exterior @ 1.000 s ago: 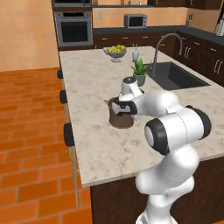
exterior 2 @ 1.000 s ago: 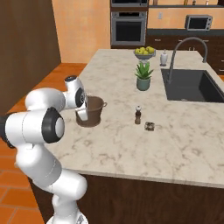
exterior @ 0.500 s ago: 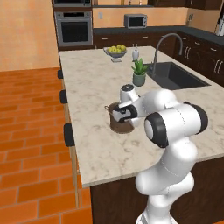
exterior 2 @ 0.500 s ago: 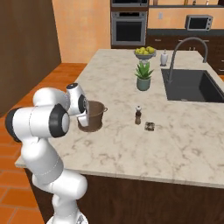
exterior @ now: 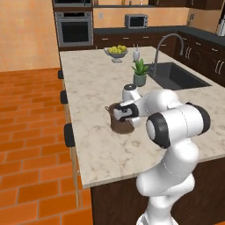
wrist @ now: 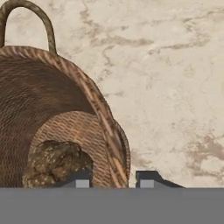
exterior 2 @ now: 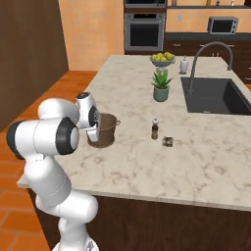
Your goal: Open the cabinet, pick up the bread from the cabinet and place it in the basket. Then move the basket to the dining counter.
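The brown woven basket (exterior: pixel 121 124) (exterior 2: pixel 104 131) stands on the beige marble dining counter (exterior: pixel 101 154) (exterior 2: pixel 196 166), near its left edge. My gripper (exterior: pixel 123 115) (exterior 2: pixel 95 128) (wrist: pixel 113 180) straddles the basket's rim, one fingertip inside and one outside, still open. In the hand view the basket (wrist: pixel 52 109) is seen from above, with the dark crusty bread (wrist: pixel 54 162) lying on its bottom and a side handle (wrist: pixel 30 17) at the top. The cabinet is in view beyond the counter.
On the counter stand a potted plant (exterior: pixel 140 72) (exterior 2: pixel 161 86), a bowl of lemons (exterior: pixel 117 51) (exterior 2: pixel 162 59), a small dark bottle (exterior 2: pixel 155 129) and a little dark block (exterior 2: pixel 168 141). The inset sink (exterior: pixel 178 75) (exterior 2: pixel 215 95) with its curved tap lies further right. Dark stools (exterior: pixel 69 135) line the counter's left side.
The basket has shifted slightly nearer and lower with the gripper on its rim. The arm's elbow has swung in closer over the counter's edge.
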